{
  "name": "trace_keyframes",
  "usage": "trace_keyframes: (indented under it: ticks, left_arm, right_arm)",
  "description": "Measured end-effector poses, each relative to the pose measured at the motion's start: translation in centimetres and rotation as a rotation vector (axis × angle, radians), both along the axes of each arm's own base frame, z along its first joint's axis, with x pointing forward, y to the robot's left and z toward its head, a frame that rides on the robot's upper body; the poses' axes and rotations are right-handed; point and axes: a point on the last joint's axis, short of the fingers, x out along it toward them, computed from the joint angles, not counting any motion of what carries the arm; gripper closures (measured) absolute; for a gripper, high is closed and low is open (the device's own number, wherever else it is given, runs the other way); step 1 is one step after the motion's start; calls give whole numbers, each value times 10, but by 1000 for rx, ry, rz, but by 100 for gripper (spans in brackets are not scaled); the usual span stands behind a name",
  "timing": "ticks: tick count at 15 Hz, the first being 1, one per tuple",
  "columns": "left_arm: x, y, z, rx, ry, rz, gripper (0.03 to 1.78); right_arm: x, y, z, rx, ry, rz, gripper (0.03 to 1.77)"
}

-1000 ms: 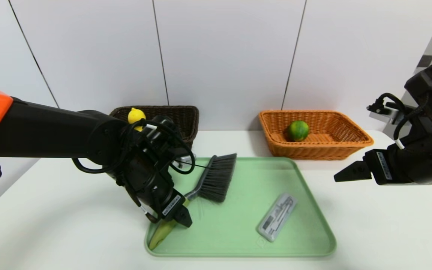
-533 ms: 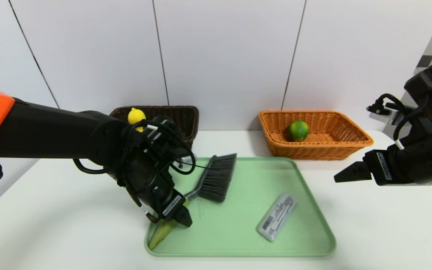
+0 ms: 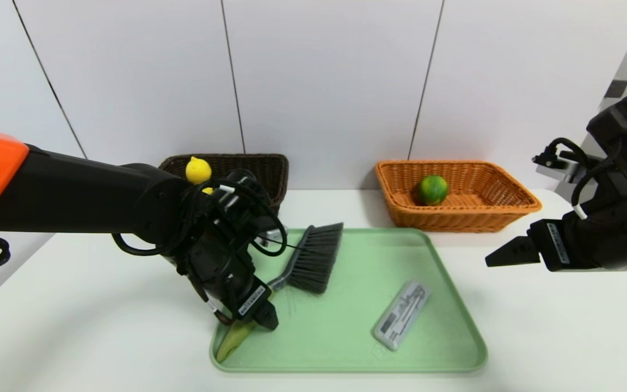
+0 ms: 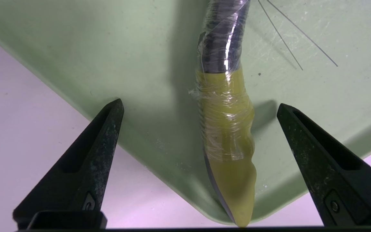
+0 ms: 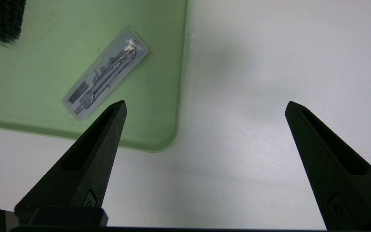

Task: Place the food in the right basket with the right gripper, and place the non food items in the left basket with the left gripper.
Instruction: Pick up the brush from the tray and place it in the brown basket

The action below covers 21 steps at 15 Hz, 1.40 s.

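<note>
- The left gripper (image 4: 200, 109) is spread wide over the brush (image 3: 307, 260) handle (no contact) on the green tray (image 3: 444, 305).
- The right gripper (image 5: 204, 106) hangs open above the table.
- The lime (image 3: 432, 189) lies in the orange basket (image 3: 515, 204).
- The yellow toy (image 3: 198, 170) is in the dark basket (image 3: 270, 163); the grey case (image 3: 402, 314) is on the tray.

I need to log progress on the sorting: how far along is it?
Done: the lime lies in the orange basket, the yellow toy in the dark basket. In hand: the open left gripper straddles the brush handle. Left: the brush and the grey case on the tray. The right gripper hangs open beside the tray.
</note>
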Motion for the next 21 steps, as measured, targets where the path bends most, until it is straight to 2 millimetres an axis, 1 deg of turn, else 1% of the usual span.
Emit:
trace_keyframes:
  ticks: [6,7,9,11,13,14,15,21]
  left_arm:
    - [-1,-1,-2,2,7,-2,12]
    - [-1,-1,-2,2,6,1,31]
    - [-1,-1,-1,-6,8,9,61]
    - [-1,-2,-1,-13,12,6,86]
    - [0,-1,-1,-17,14,8,104]
    - [0,-1,0,-19,14,12,128]
    - [0,-1,0,-22,14,12,134]
    - [-1,0,1,-20,13,15,134]
  right_arm:
    - [-1,0,-1,-1,3,-1,10]
    - [-2,0,0,-1,2,0,10]
    - [-3,0,-1,-1,3,0,10]
    - [-4,0,-2,-3,7,2,10]
    - [-5,1,-2,-2,7,7,10]
    - [-6,1,-2,-2,7,9,10]
    - [-6,1,-2,-2,7,9,10]
    - [-9,0,-3,-3,10,9,10]
